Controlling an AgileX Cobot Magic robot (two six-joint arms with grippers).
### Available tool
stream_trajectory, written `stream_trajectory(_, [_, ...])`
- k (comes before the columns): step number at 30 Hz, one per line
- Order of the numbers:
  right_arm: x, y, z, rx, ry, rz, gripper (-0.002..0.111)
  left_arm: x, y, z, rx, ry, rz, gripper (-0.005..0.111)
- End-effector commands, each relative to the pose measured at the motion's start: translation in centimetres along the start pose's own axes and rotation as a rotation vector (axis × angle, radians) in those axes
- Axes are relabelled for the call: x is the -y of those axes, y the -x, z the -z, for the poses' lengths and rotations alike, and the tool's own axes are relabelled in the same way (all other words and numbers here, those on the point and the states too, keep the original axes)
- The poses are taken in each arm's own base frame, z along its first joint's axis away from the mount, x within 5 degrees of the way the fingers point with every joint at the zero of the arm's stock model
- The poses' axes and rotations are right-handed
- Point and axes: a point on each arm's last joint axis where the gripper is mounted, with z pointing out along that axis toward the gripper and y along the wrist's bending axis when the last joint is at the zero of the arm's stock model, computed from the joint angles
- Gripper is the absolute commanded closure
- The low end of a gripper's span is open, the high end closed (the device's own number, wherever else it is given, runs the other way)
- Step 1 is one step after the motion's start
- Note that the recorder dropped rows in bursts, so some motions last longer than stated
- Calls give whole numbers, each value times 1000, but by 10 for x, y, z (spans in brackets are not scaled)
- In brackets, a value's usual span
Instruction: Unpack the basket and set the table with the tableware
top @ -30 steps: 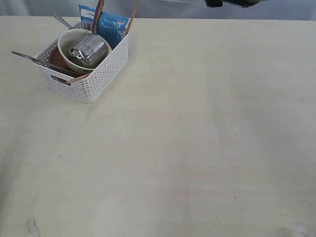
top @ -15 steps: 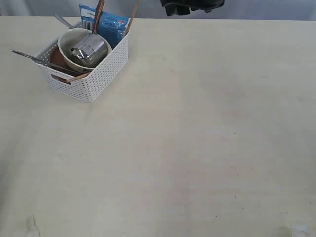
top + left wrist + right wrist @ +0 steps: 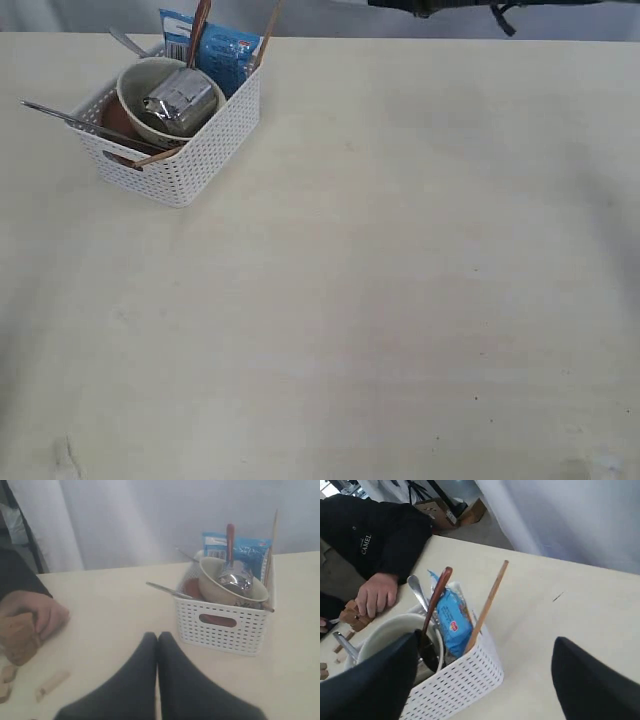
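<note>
The bowl [image 3: 133, 97] hides most of the plate [image 3: 111, 122].

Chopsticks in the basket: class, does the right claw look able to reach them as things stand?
Probably yes. The right claw is open, and the chopsticks stick up past the basket rim with nothing covering their top end.

- The left gripper [image 3: 157, 637] has its dark fingers pressed flat together, holding nothing.
- The right gripper [image 3: 486, 641] is spread wide and empty.
- The right arm [image 3: 450, 6] shows at the far edge.
</note>
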Motion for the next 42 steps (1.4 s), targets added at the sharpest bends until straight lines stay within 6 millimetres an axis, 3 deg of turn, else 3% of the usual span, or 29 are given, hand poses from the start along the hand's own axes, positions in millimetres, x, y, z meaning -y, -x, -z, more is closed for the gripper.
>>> stream_trajectory(1, [20, -2, -23, 28, 30, 24, 37, 0, -1, 0, 3, 2, 1, 106])
stream_trajectory(7, [32, -3, -38, 46, 96, 25, 37, 0, -1, 0, 3, 2, 1, 106])
stream_trajectory(15, [25, -2, -46, 68, 162, 11, 37, 0, -1, 0, 3, 2, 0, 106])
stream_trajectory(36, [16, -11, -39, -78, 252, -3, 37, 0, -1, 0, 3, 3, -4, 106])
stream_trajectory(37, [16, -11, -39, -78, 252, -3, 37, -1, 2, 0, 27, 19, -90, 106])
stream_trajectory(42, [16, -11, -39, -79, 254, -5, 37, 2, 31, 6, 364, -44, 99, 106])
